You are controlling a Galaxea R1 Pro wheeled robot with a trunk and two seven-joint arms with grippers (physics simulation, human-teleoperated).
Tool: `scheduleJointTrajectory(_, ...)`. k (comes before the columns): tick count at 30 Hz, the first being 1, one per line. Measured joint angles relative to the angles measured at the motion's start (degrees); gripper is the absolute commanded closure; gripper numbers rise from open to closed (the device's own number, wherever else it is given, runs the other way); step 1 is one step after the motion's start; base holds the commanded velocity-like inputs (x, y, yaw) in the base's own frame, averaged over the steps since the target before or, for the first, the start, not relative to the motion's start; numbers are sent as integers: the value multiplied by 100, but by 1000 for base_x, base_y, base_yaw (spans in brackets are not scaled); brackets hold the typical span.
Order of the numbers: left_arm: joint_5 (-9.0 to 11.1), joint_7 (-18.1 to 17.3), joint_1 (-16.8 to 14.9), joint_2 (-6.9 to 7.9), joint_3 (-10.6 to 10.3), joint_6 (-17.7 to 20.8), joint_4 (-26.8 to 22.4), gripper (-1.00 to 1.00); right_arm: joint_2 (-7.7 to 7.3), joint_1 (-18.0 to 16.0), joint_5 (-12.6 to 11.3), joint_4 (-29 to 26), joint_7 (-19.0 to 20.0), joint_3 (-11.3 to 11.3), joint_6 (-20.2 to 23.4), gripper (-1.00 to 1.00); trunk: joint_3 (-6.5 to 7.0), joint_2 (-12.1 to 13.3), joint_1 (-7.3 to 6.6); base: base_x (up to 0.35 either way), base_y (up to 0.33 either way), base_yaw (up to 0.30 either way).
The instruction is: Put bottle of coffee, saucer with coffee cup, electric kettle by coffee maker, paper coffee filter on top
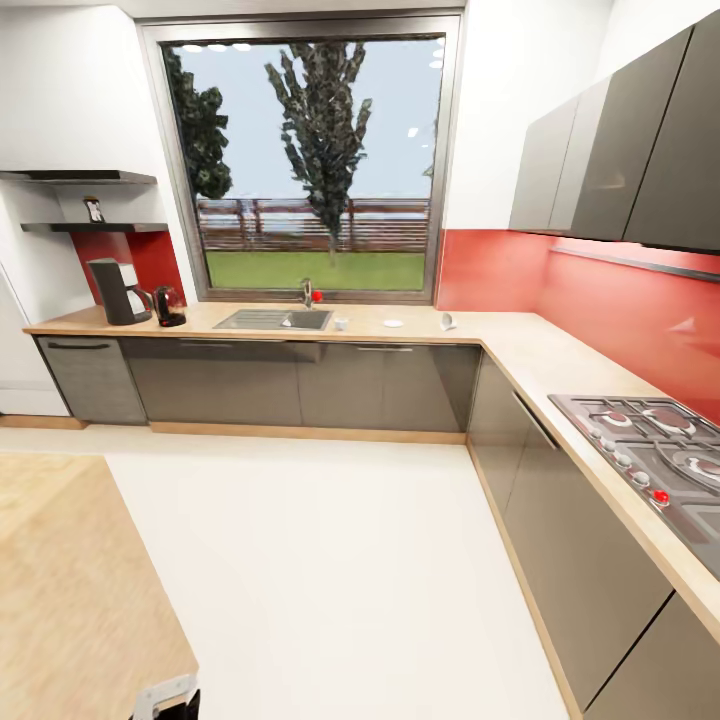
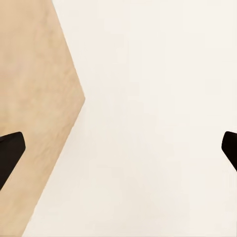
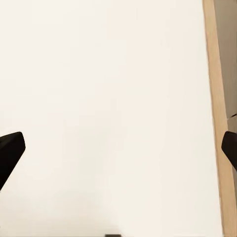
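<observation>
Far across the kitchen, the black coffee maker [image 1: 117,291] stands at the left end of the wooden countertop [image 1: 520,345], with the dark electric kettle [image 1: 169,306] right beside it. The small bottle of coffee [image 1: 93,210] sits on the lower wall shelf [image 1: 95,228] above them. Right of the sink lie a small white cup [image 1: 341,323], a flat white saucer [image 1: 393,323] and a white paper filter [image 1: 447,320]. My left gripper [image 2: 120,148] is open over the pale floor beside a wooden surface. My right gripper [image 3: 120,148] is open over the floor near a cabinet plinth.
A sink [image 1: 273,319] with a faucet [image 1: 307,292] lies under the window. A gas hob [image 1: 650,450] sits in the right counter run, under dark wall cabinets [image 1: 630,160]. A wooden tabletop [image 1: 70,580] stands at the lower left. Pale floor [image 1: 320,560] stretches toward the counters.
</observation>
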Motion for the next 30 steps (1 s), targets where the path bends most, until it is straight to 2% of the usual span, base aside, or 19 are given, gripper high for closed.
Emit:
scheduleJointTrajectory(2,-104,-6,-2,11,2,-3,-2,-100,2,0,0,12,-1,0,0,-100,0,0,0,0,0,0)
scheduleJointTrajectory(3,-314,-15,-3,18,0,-4,10,-100,0,0,-5,12,-1,1,-1,-100,0,0,0,0,0,0)
scheduleJointTrajectory(5,-493,-17,-4,21,-3,1,19,-100,0,0,-7,13,-6,-5,-1,-100,0,0,0,0,0,0)
scheduleJointTrajectory(8,-610,-22,-8,31,-6,-5,25,-100,1,0,-9,15,-11,-16,-1,-100,0,0,-1,58,34,0)
scheduleJointTrajectory(20,-665,-34,-9,237,-8,-18,56,-100,-7,0,-16,-7,-33,-36,-1,-100,0,-1,-3,272,59,0)
scheduleJointTrajectory(30,-666,-38,-6,288,-8,-16,69,-100,-7,0,-16,-1,-33,-40,-1,-100,0,-1,-3,335,4,0)
